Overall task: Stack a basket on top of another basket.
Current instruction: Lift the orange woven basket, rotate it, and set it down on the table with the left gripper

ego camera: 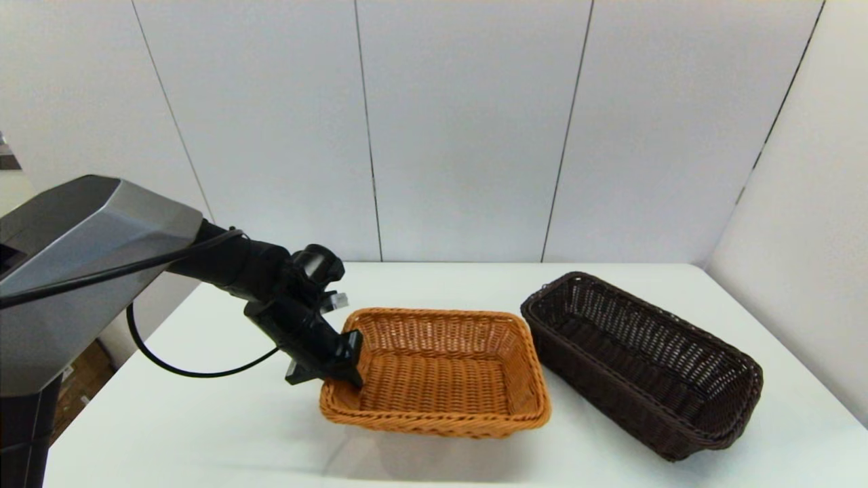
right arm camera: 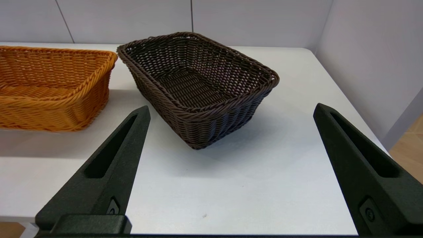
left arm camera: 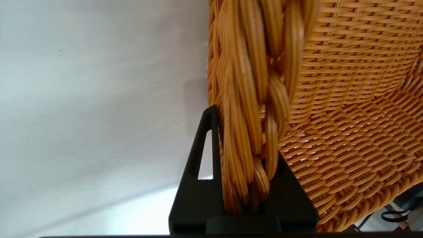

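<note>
The orange-tan basket (ego camera: 441, 379) sits left of centre on the white table, and its near left corner looks slightly raised over a shadow. My left gripper (ego camera: 352, 369) is shut on that basket's braided left rim (left arm camera: 251, 99), one finger outside the wall and one inside. The dark brown basket (ego camera: 644, 366) stands on the table to its right, angled, with nothing in it. In the right wrist view my right gripper (right arm camera: 231, 109) is open with its fingers wide apart, well above the table near its front edge, facing the dark basket (right arm camera: 198, 82) and apart from it. The orange-tan basket (right arm camera: 49, 99) shows beside it.
The white table (ego camera: 203, 420) is bordered by white wall panels behind and on the right. A black cable hangs from my left arm over the table's left part. The table's right edge runs close to the dark basket.
</note>
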### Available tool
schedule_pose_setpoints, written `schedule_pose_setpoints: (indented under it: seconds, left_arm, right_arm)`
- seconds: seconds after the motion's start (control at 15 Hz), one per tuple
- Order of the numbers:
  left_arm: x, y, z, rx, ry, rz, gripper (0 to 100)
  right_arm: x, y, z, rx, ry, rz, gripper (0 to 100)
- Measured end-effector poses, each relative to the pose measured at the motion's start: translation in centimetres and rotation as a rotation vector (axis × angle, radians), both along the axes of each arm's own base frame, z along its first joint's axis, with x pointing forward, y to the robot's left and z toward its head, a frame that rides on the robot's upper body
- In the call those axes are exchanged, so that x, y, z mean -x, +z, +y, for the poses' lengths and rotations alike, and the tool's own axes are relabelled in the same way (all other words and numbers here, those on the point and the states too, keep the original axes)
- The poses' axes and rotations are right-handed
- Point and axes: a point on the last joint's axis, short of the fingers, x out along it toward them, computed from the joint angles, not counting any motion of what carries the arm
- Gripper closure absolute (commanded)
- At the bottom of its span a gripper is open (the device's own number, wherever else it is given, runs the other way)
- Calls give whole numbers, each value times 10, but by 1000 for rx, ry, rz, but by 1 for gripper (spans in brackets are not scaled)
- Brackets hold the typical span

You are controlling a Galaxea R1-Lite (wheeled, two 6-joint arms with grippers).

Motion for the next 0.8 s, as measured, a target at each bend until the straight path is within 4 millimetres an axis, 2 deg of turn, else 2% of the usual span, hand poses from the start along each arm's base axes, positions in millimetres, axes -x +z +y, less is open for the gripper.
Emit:
schedule_pose_setpoints:
  seconds: [0.47,0.53,0.8]
  left_arm:
    - [0,-1,1,-2,3,5,100]
    - [0,-1,1,-2,3,6,0]
    - [1,-1,1,-2,7,9,0]
  right_arm:
    - [0,0,0,0,0,0,0]
    - [0,0,0,0,0,0,0]
    - [0,0,0,0,0,0,0]
